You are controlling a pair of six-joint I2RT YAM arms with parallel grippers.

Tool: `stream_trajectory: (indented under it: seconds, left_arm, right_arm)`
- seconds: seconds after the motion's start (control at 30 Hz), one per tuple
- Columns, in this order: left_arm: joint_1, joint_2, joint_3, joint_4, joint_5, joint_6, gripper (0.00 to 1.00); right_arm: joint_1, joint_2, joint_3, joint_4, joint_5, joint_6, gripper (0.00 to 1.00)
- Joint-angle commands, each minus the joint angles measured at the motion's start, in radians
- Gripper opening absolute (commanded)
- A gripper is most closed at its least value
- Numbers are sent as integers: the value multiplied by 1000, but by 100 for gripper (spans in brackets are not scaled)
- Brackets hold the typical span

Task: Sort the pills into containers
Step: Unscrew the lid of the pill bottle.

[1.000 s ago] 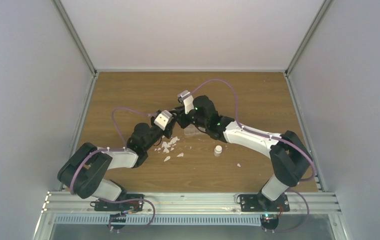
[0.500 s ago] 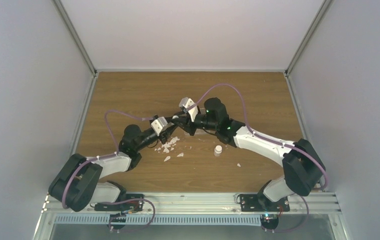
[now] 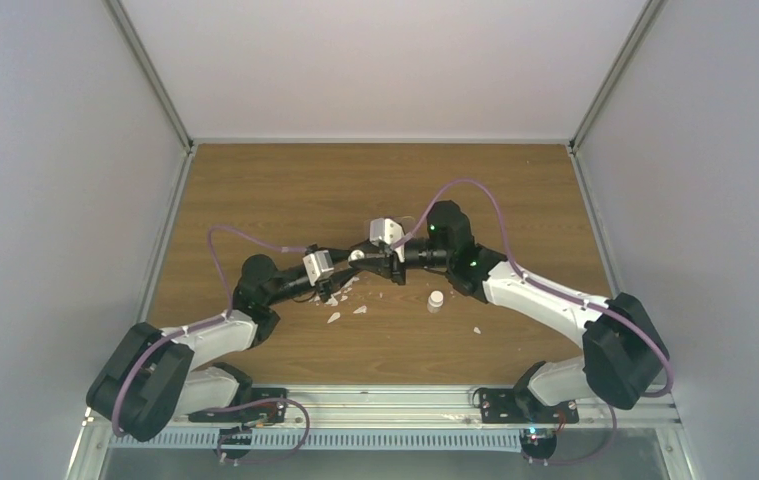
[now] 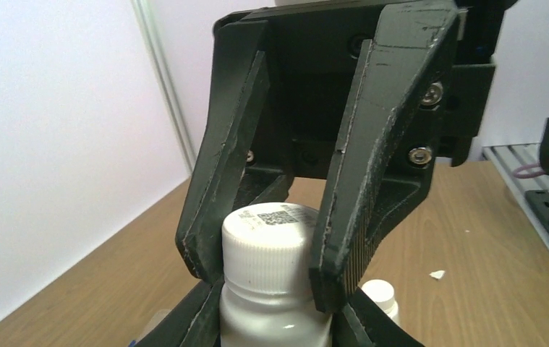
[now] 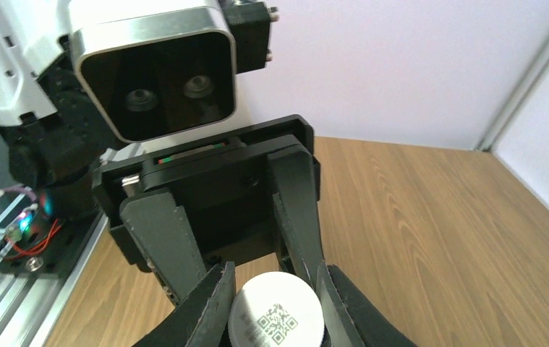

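The tiny orange-yellow pills can't be picked out in any view. The flat clear plastic organiser box can't be made out either, because both grippers crowd the middle of the desk and cover what lies there.

What does show is a small white cylindrical plastic vial (image 4: pixel 278 329), standing about upright. It is topped by a ribbed white screw cap (image 4: pixel 265 242) with a square printed code (image 5: pixel 277 319) on its flat top. Whether its base touches the wood, I can't tell.

The left gripper (image 4: pixel 275 312) has its black fingers drawn in narrow against the vial's body, one on each side. The right gripper (image 4: pixel 267 278) comes in from the opposite side and pinches the cap, its fingers (image 4: pixel 343 188) pressed to the ribbed rim — so both are clamped on the one vial, body and cap.

Off to the right and closer to the near edge, a second small white capped vial (image 3: pixel 436 299) stands alone on the brown wooden desk (image 3: pixel 275 190). Irregular white flakes (image 3: pixel 336 293) lie scattered just on the near side of the left gripper. One stray flake (image 3: pixel 476 330) sits well apart — nearer the near edge, past the second vial. Purple cables (image 3: pixel 245 236) loop over both arms.
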Motion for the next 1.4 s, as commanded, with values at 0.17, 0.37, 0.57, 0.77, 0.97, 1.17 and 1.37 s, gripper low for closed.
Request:
stream_trajectory:
  seconds: [0.17, 0.37, 0.57, 0.77, 0.97, 1.17, 1.37]
  left_arm:
    - [49, -7, -3, 2, -156, -28, 67]
    - [45, -12, -11, 11, -235, -33, 67]
    - [11, -11, -21, 31, -350, -32, 67]
    - [-32, 20, -9, 39, -426, -12, 67]
    - [-59, 43, 2, 41, -464, 3, 67]
    - [-69, 47, 5, 37, -494, 12, 67]
    - [-69, 57, 7, 40, -516, 14, 67]
  right_arm:
    - [14, -43, 2, -162, -256, -155, 51]
    - [14, -21, 22, -46, -2, 62, 99]
    - [13, 37, 83, 13, 157, 278, 100]
    - [16, 113, 116, 102, 202, 431, 100]
    - [31, 222, 203, 72, 365, 505, 100]
    - [53, 287, 272, 23, 502, 554, 100]
    - [56, 284, 279, 0, 493, 556, 100]
